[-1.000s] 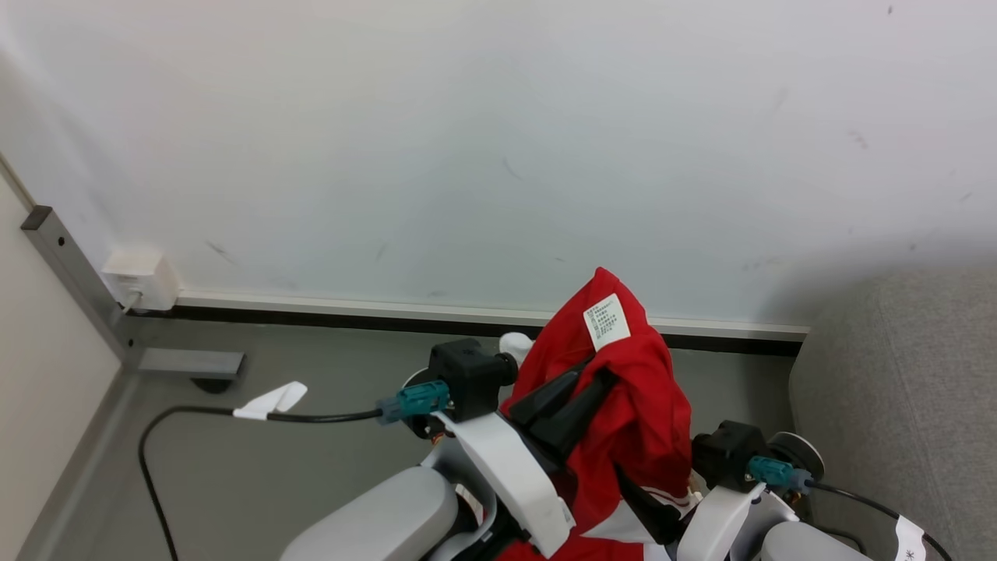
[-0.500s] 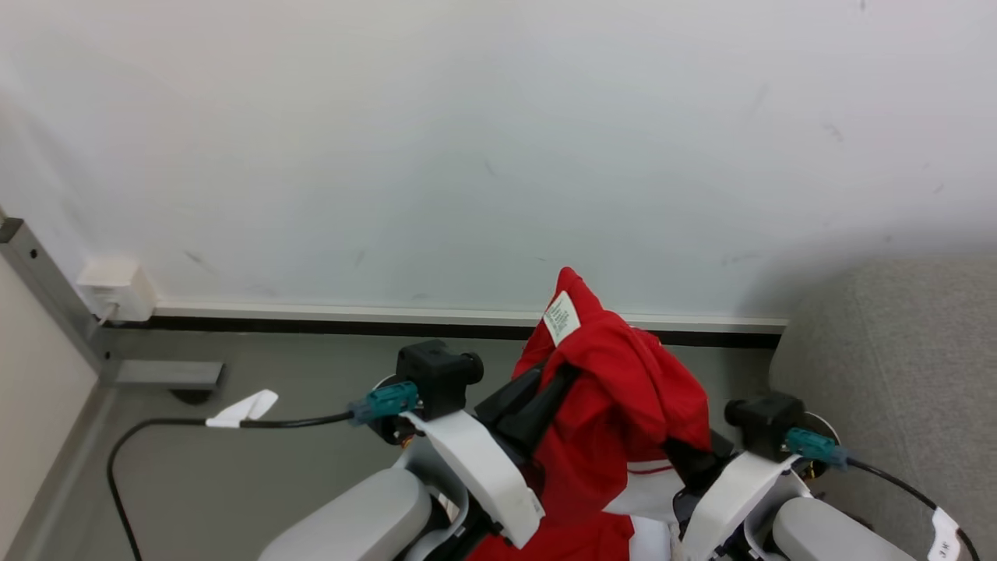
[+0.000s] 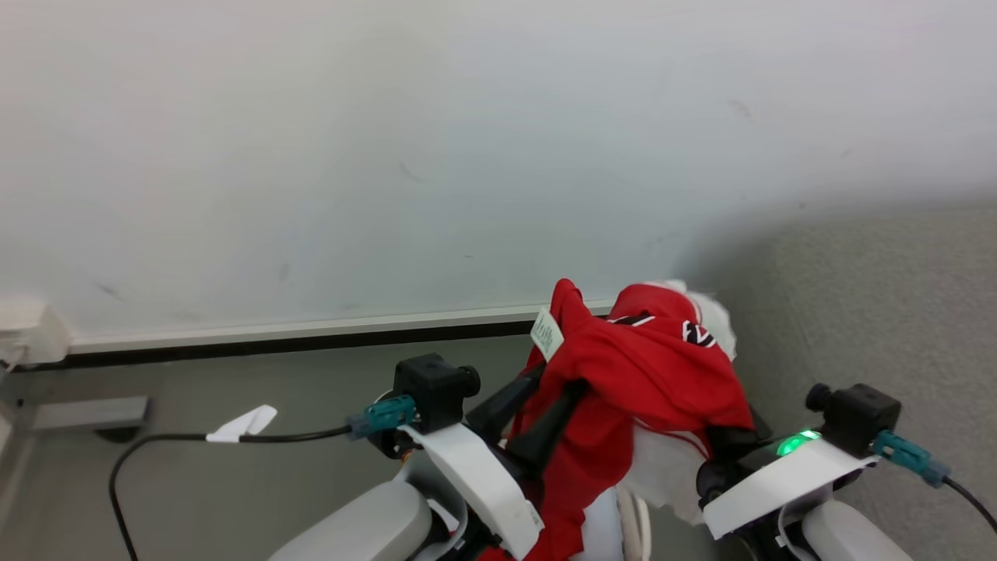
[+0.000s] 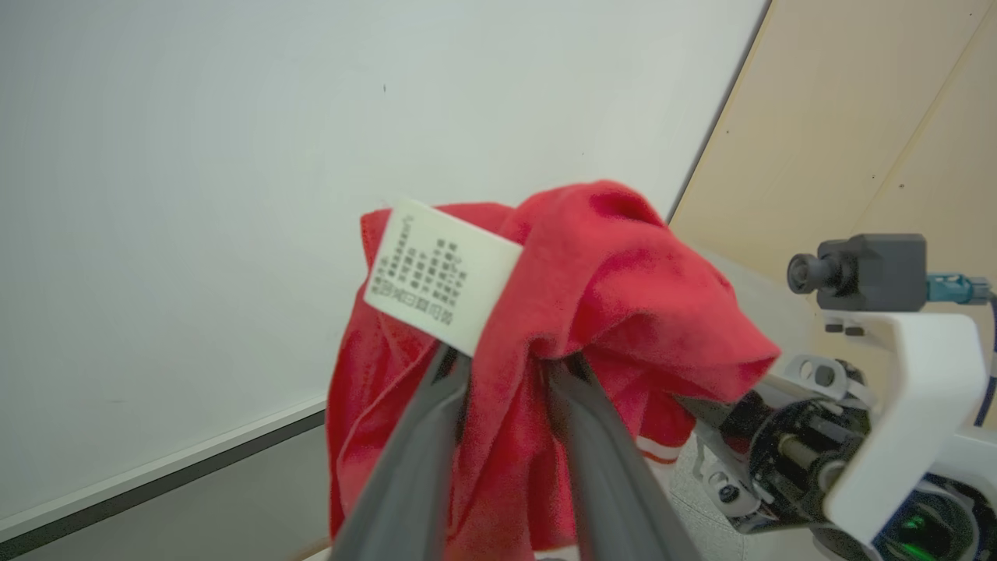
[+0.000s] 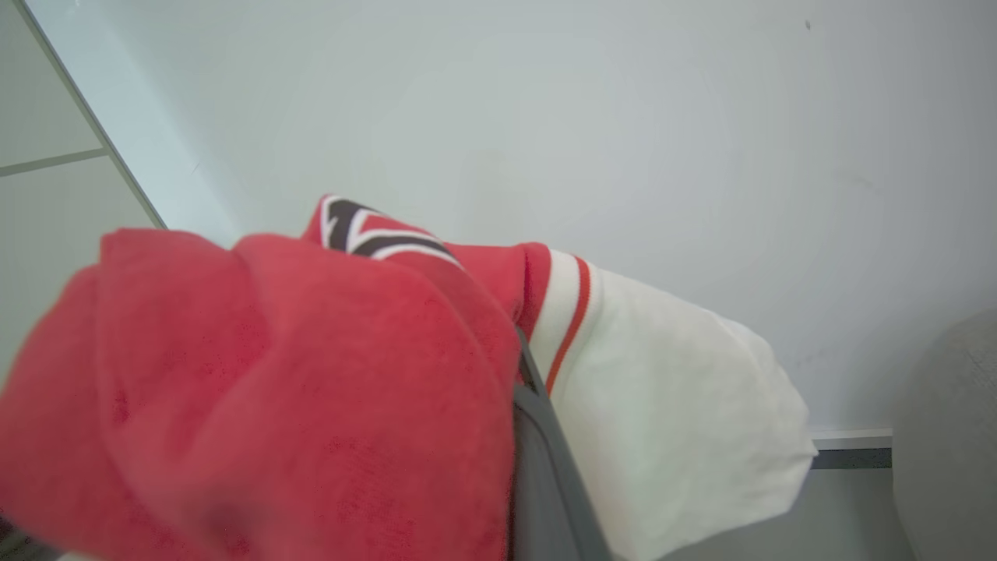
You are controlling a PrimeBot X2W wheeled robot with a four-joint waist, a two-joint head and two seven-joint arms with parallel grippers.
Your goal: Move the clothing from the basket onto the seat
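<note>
Head overhead, wrists close, all sharing clothing (image 3: 646, 374)

One entry: white label (image 4: 442, 276) on the red clothing (image 4: 623, 312), centre of my left wrist view. Rows of small dark print; I cannot read them.

To the left, the grey floor (image 3: 234, 499) lies open, crossed only by a black cable (image 3: 156, 444) with a white tag. Straight ahead, the wall (image 3: 389, 156) closes the way just behind the baseboard (image 3: 311, 331). On the right, the grey seat (image 3: 896, 312) rises close beside the right end effector (image 5: 523, 374). The clothing (image 3: 646, 374) hangs over it and over the left end effector (image 4: 506, 366), and it blocks the gap between them. Above the cloth, the room before the wall is free.
</note>
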